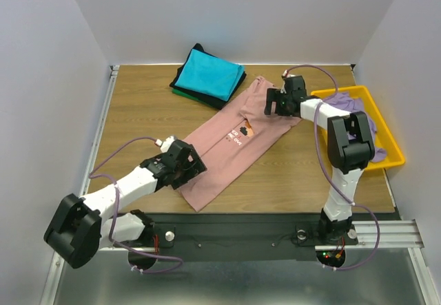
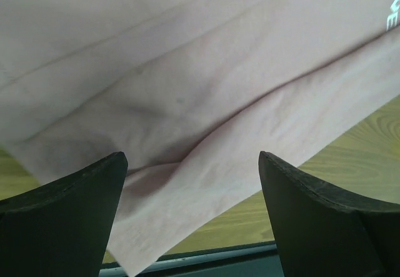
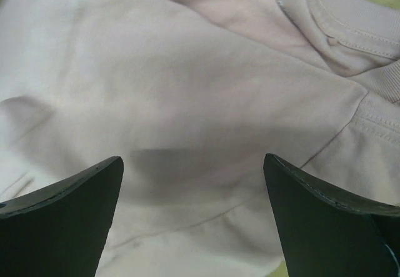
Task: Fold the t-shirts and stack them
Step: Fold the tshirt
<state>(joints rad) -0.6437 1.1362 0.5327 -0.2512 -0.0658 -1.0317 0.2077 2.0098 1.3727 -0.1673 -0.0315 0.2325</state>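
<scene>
Wooden table [image 1: 138, 105] — pink t-shirt [image 1: 227, 160], folded shirt stack [image 1: 207, 74], yellow tray [image 1: 389, 129].

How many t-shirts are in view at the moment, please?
5: pink one spread mid-table; turquoise, black and a green edge stacked at the back; lavender one in the yellow tray. More may be hidden.

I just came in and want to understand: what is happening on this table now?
A robot is partway through folding a dusty-pink t-shirt, lying diagonally on the table as a long strip. The left hand is open over its near end, the right hand open over the collar end; neither grips it. A folded stack with a turquoise shirt on top sits at the back, and a lavender shirt lies in the yellow tray.
</scene>
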